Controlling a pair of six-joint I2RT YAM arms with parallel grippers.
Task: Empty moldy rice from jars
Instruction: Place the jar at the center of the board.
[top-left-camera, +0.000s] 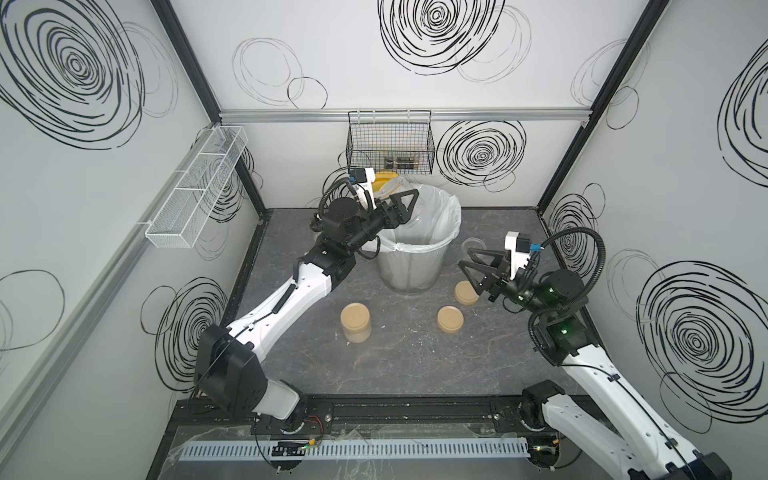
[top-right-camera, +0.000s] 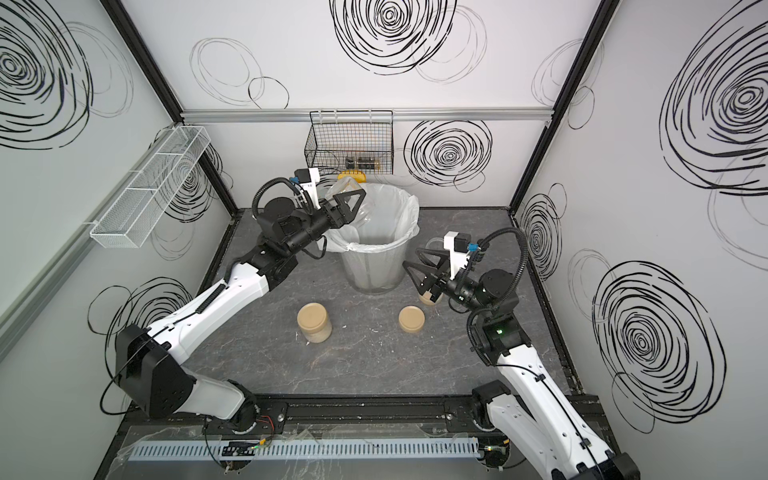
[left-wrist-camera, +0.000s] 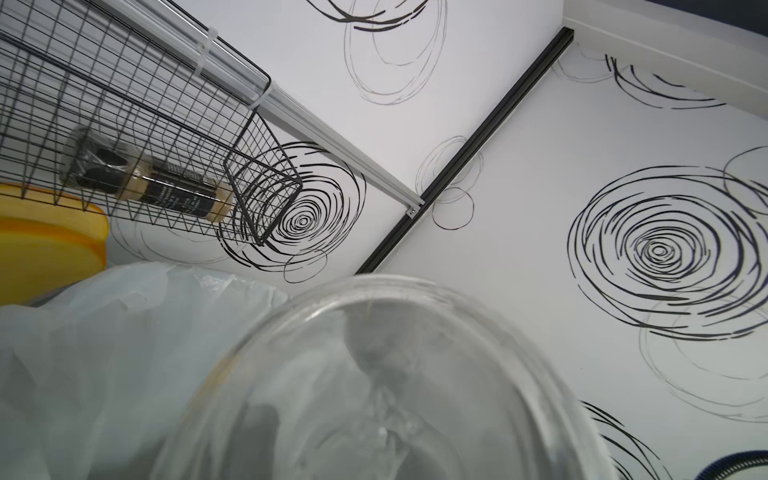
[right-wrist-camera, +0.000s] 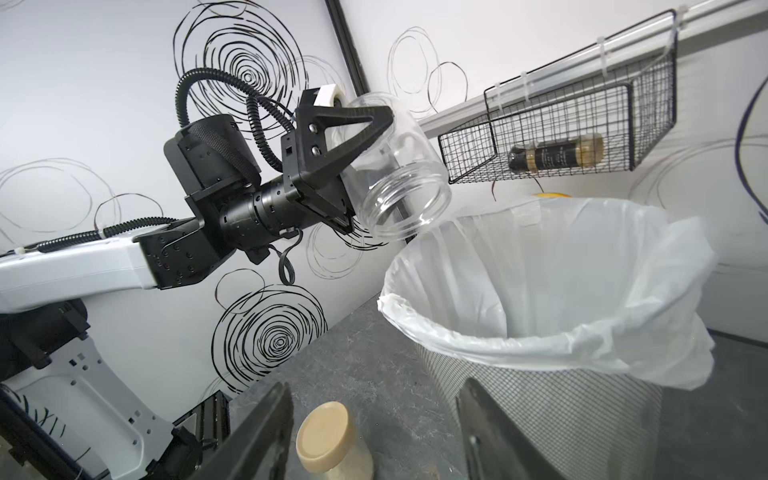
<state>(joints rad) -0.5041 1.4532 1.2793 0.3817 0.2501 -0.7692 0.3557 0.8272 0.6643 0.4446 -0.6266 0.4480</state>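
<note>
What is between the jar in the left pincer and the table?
The mesh bin with its white liner: the jar tilts over its rim, as the right wrist view shows.

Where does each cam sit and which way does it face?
Top views: high at the front, looking down and back; left arm, right arm, left pincer, right pincer show.
Left wrist: on the left arm, facing the wire basket past its held empty jar; pincer not clearly seen.
Right wrist: on the right arm, facing the bin and left arm; own fingers flank a lidded jar.
Shared by wrist views: basket, bin.
</note>
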